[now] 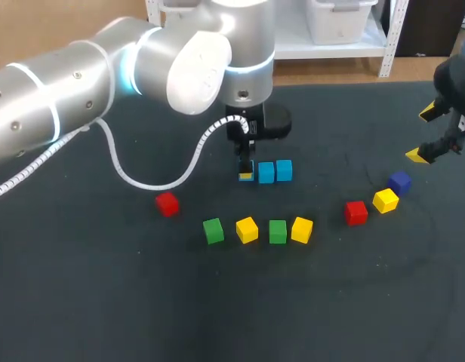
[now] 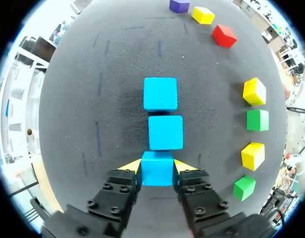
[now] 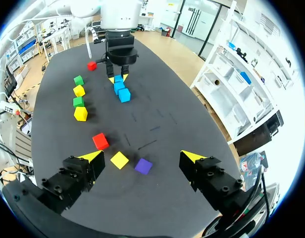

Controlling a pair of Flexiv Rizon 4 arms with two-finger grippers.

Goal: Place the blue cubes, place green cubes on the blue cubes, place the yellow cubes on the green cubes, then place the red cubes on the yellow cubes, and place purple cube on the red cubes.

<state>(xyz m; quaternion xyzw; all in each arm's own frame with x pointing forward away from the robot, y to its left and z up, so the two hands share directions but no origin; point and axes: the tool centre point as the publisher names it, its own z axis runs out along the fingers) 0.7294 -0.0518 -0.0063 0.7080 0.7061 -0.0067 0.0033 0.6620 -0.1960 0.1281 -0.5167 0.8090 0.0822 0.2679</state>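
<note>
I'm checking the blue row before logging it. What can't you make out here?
- Head view: the left gripper covers most of the held blue cube; whether it touches the table is unclear.
- Head view: the edge cuts off the right arm behind the right gripper.

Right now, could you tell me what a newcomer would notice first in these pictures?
The left pincer is shut on a blue cube ending a line of three, mid-table. Nearer the robot, two green cubes and two yellow cubes alternate in a row. The right pincer hangs open at the right edge, near the purple cube.
</note>
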